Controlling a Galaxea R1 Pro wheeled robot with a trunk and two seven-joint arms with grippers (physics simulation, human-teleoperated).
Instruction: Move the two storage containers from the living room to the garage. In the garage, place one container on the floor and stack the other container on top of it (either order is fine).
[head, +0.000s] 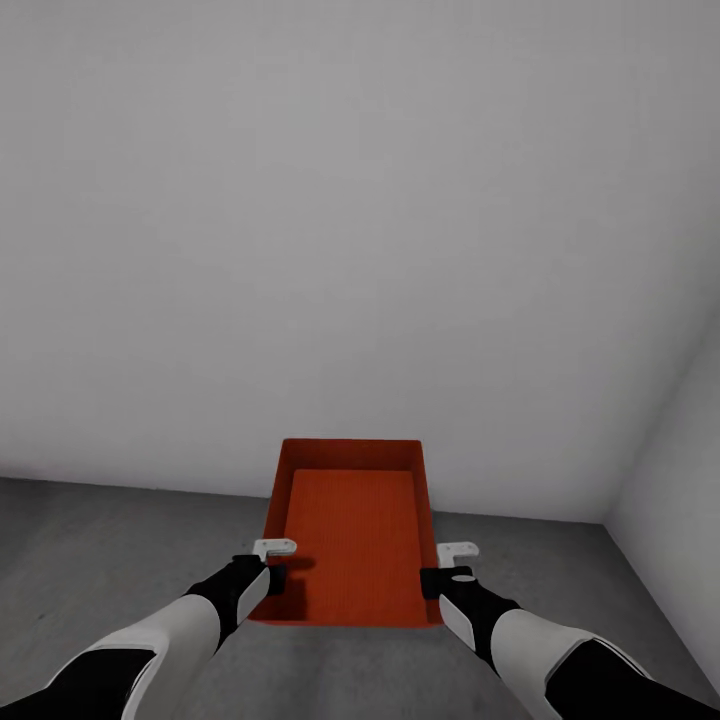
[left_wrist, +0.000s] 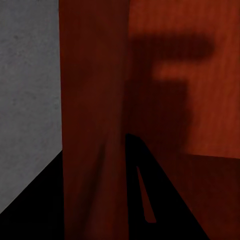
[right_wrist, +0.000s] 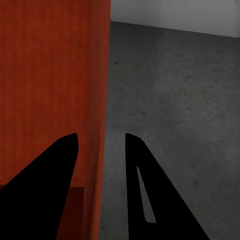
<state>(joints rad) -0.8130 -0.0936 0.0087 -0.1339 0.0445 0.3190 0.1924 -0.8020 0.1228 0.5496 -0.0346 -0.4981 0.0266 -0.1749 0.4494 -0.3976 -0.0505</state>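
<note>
Red-orange open-top container, tapered walls; left gripper, right gripper each open astride side wall

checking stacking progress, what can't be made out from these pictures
- Second container: whether another bin sits beneath the red-orange open-top plastic bin is hidden by its own body in the head view.
- Bin height: whether it rests on the dark grey concrete floor or is lifted cannot be told.
- Left gripper: its outer finger is screened by the bin wall in the left wrist view.
</note>
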